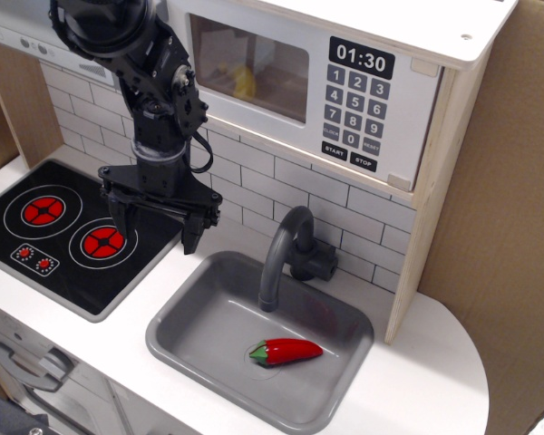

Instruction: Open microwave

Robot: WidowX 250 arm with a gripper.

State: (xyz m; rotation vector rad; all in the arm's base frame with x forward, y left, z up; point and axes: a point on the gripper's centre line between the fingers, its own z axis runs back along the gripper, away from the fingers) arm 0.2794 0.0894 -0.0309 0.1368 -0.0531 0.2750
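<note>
The toy microwave (299,82) sits at the top, above the tiled wall. Its white door has a clear window (249,68) with something yellow behind it. The black display reads 01:30 (361,59) over dark keypad buttons (354,113). The door looks shut. Its handle is hidden behind my arm at the door's left side. My black gripper (154,222) hangs below the microwave, over the right edge of the stove top, fingers pointing down. It is open and empty.
A black stove top (54,227) with red burners lies at left. A grey sink (218,317) with a grey faucet (286,254) holds a red chili pepper (288,351). A wooden side panel (435,208) and a cardboard wall (508,227) stand at right.
</note>
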